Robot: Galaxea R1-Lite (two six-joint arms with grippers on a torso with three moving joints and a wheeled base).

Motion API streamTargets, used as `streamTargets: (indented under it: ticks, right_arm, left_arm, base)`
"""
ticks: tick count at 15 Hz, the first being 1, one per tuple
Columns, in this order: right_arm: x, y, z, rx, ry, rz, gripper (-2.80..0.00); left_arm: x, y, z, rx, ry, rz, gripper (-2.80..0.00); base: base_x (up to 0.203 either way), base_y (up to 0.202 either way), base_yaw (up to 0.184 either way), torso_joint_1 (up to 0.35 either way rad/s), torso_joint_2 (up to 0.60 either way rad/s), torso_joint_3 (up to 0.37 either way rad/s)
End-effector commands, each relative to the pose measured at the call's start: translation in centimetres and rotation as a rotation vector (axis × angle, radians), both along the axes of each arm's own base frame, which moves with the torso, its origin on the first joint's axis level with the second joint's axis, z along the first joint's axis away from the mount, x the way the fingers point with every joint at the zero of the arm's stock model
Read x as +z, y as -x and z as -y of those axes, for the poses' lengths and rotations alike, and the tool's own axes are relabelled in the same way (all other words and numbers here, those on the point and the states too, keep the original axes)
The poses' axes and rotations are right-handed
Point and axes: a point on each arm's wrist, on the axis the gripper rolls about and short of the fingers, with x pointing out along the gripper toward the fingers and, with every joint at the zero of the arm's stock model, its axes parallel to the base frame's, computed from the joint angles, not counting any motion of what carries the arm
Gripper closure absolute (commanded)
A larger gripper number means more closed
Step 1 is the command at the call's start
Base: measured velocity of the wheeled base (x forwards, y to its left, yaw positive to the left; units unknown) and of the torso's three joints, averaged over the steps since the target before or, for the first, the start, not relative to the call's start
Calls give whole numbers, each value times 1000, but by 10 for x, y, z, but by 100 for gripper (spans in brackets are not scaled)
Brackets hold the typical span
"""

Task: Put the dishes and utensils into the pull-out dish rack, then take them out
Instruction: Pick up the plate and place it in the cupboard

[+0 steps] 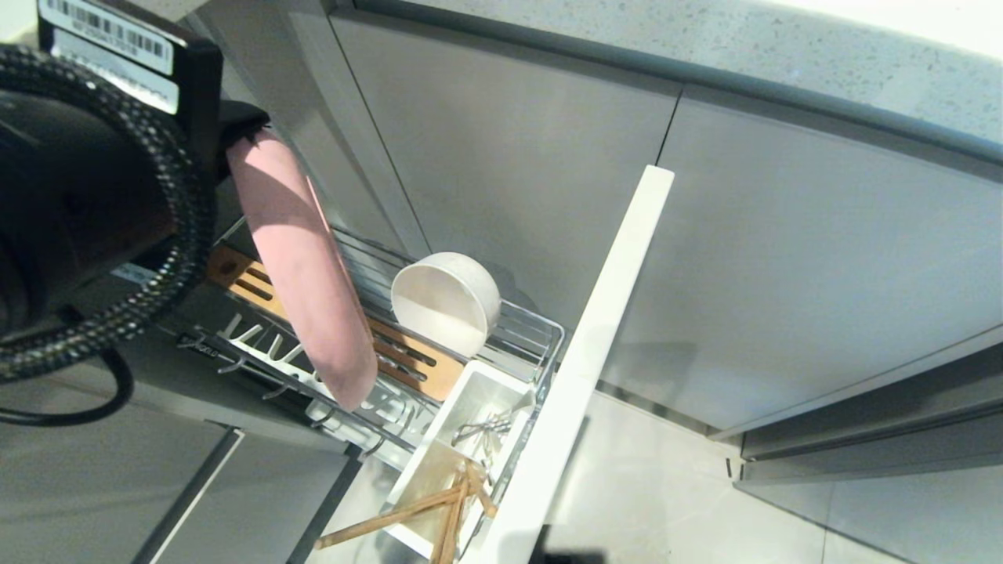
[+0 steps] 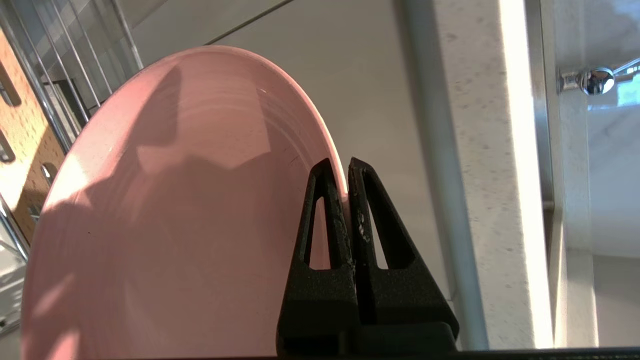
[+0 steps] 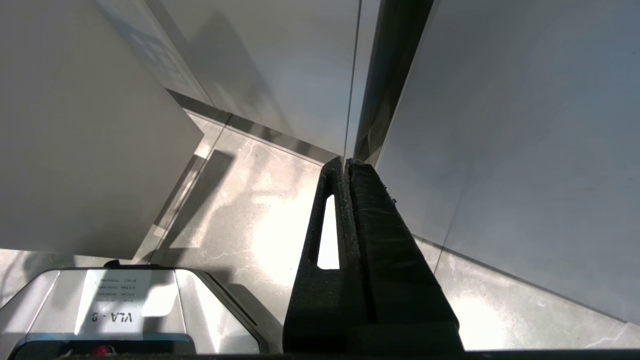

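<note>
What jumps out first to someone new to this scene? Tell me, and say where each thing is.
The pink plate stands out first: the left gripper pinches its rim and holds it on edge above the pull-out dish rack. Next is the white bowl, tipped on its side in the rack's wire section beside the wooden board. Chopsticks stick out of the white tub at the rack's front.

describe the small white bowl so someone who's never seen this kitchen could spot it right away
Find the narrow chrome wire pull-out dish rack drawn out from the grey cabinets. In the wire section next to its orange-brown slotted wooden board, beside the wide pale-pink plate held by the left gripper, sits the small plain white bowl. It is tipped on its side, the only round white dish there; the white rectangular utensil tub is boxy.
</note>
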Motion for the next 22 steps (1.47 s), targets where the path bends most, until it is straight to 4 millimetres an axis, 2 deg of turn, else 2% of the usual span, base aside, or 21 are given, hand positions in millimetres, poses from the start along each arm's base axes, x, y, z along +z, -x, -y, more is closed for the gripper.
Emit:
streamTargets:
  ticks: [1, 12, 22]
  right_arm:
    - [0, 0, 0, 1, 0, -2, 0]
    - [0, 0, 0, 1, 0, -2, 0]
    - [0, 0, 0, 1, 0, -2, 0]
  left_arm:
    - [-15, -9, 6, 38, -7, -7, 0]
    - [-30, -18, 8, 186, 31, -26, 0]
    - [-47, -31, 0, 243, 174, -22, 0]
  base:
    - [0, 0, 0, 0, 0, 0]
    - [0, 0, 0, 0, 0, 0]
    - [0, 0, 0, 0, 0, 0]
